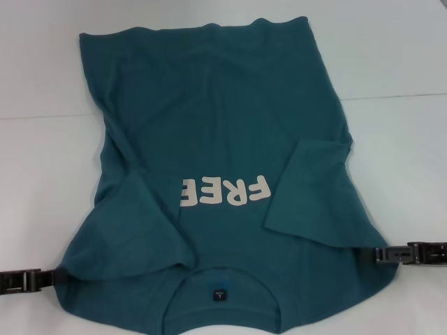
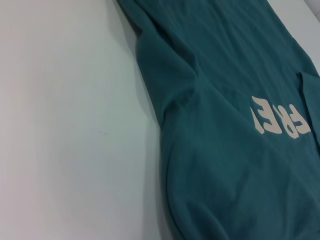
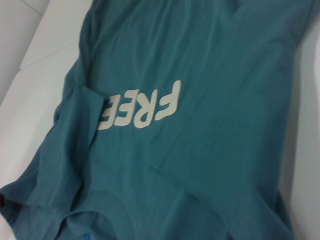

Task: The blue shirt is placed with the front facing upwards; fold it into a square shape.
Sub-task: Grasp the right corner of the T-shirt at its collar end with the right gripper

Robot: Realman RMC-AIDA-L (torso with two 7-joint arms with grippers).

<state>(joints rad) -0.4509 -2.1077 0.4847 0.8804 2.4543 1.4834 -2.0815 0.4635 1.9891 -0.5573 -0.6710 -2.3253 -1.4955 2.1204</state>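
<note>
Shirt [image 1: 223,139] lies face-up on table [image 1: 42,174], sleeves folded inward; left gripper [image 1: 49,279] and right gripper [image 1: 377,255] meet its shoulders, left closed on the shirt, right finger state unclear.

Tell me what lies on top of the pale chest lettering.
The folded sleeve of the dark teal-blue cotton T-shirt overlaps the pale lettering, showing only "FREE"; anything further is hidden beneath.

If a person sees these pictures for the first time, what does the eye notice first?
The blue shirt fills the white table, its collar nearest the robot and both sleeves folded inward. Pale lettering crosses its chest. The left gripper and right gripper sit at its shoulder corners.
</note>
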